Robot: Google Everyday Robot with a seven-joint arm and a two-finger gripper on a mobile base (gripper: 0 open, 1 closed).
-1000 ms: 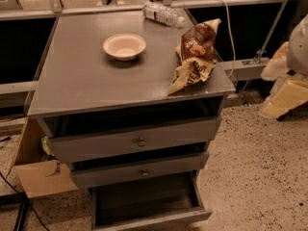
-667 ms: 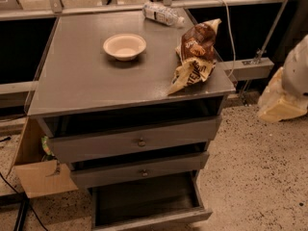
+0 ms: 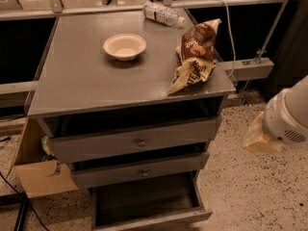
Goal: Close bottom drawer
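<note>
The bottom drawer (image 3: 149, 203) of the grey metal cabinet (image 3: 96, 100) is pulled far out, its dark inside open to view; its front panel runs along the lower edge of the picture. The two drawers above it stand slightly out, each with a small round knob. My arm enters from the right edge, and the gripper (image 3: 257, 137) shows as a pale yellowish shape below the white wrist, right of the cabinet and about level with the top drawer, apart from it.
On the cabinet top are a beige bowl (image 3: 124, 46), a brown snack bag (image 3: 195, 54) hanging over the right front edge, and a lying water bottle (image 3: 162, 13). A cardboard box (image 3: 41, 174) stands left of the cabinet. Speckled floor lies to the right.
My arm and gripper have moved down and toward the cabinet's lower right. The drawers have not moved.
</note>
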